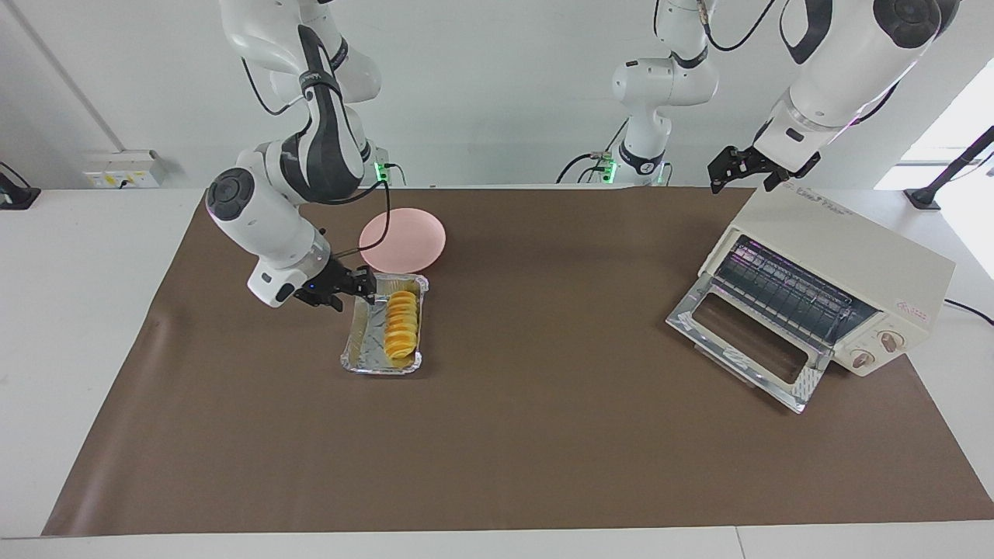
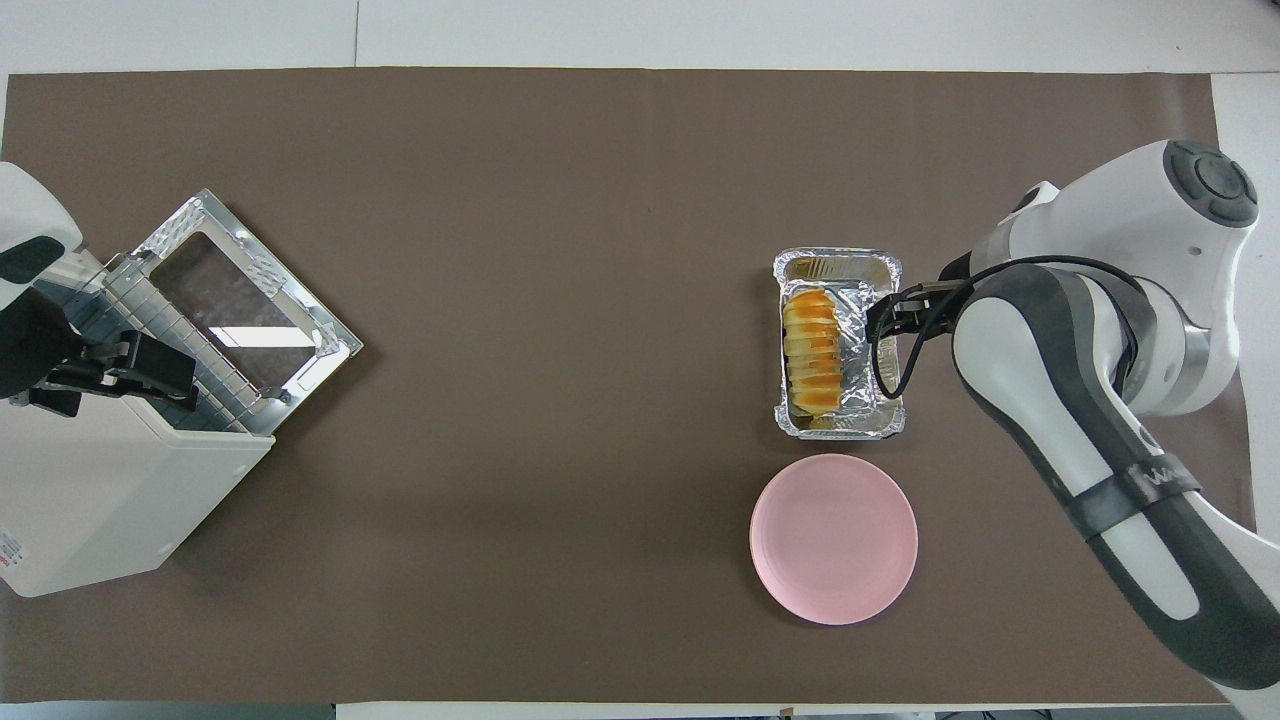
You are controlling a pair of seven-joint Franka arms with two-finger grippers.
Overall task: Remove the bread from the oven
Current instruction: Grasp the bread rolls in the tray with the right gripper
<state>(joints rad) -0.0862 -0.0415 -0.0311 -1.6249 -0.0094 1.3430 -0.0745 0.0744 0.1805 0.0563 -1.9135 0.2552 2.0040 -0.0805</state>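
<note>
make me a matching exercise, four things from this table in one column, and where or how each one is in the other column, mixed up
1. bread
2. oven
3. plate
4. left gripper

A. bare, nearer the robots than the tray
B. door dropped open, rack bare
C. in the tray
D. over the oven's top edge

Pairs: 1-C, 2-B, 3-A, 4-D

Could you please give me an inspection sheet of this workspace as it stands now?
Surface: brown mat over a white table.
Job's things: bread lies in the foil tray; oven has its door down and only its wire rack inside.
Clutter: pink plate, nearer the robots than the tray.
Hands: right hand at the tray's rim; left hand waits over the oven's top.
Cables: one loops by the right hand.
Surroundings: white wall, wall socket box.
</note>
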